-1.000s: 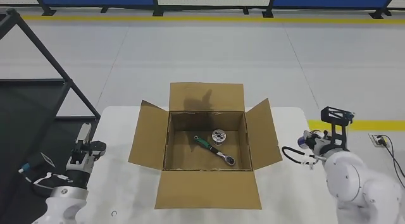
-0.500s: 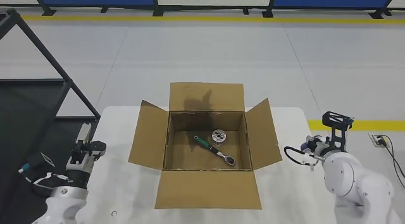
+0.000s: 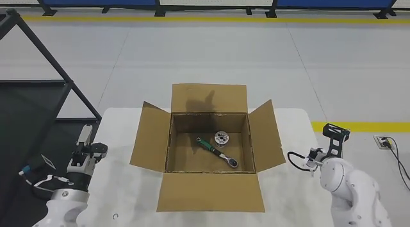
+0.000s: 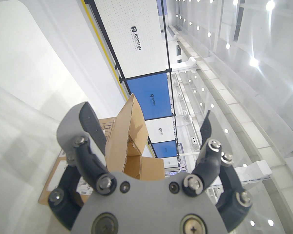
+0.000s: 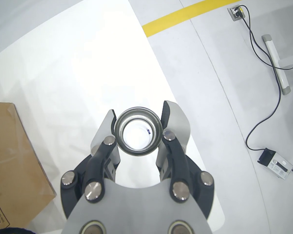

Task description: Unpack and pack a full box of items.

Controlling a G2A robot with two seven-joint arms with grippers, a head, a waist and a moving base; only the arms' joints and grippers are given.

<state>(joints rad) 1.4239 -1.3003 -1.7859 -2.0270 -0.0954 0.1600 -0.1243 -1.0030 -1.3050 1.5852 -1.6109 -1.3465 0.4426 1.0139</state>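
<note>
An open cardboard box (image 3: 209, 192) stands mid-table with its flaps spread. Inside lie a ratchet wrench with a green grip (image 3: 217, 151) and a round metal part (image 3: 221, 138). In the right wrist view my right gripper (image 5: 138, 126) is shut on a metal ring (image 5: 137, 127), held above the white table (image 5: 70, 57) to the right of the box (image 5: 12, 152). The right arm (image 3: 343, 185) sits at the table's right edge. My left gripper (image 4: 146, 125) is open and empty, tilted up, with the box (image 4: 134, 144) beyond it. The left arm (image 3: 80, 163) rests at the table's left edge.
A dark metal frame (image 3: 38, 92) stands left of the table. A yellow floor line (image 3: 359, 126), a floor socket (image 5: 237, 12) with a black cable and a small adapter box (image 5: 276, 163) lie to the right. Bare tabletop (image 3: 122, 188) lies on both sides of the box.
The right arm has drawn back toward the table's near right edge and tilted down; the left arm and the box contents have stayed put.
</note>
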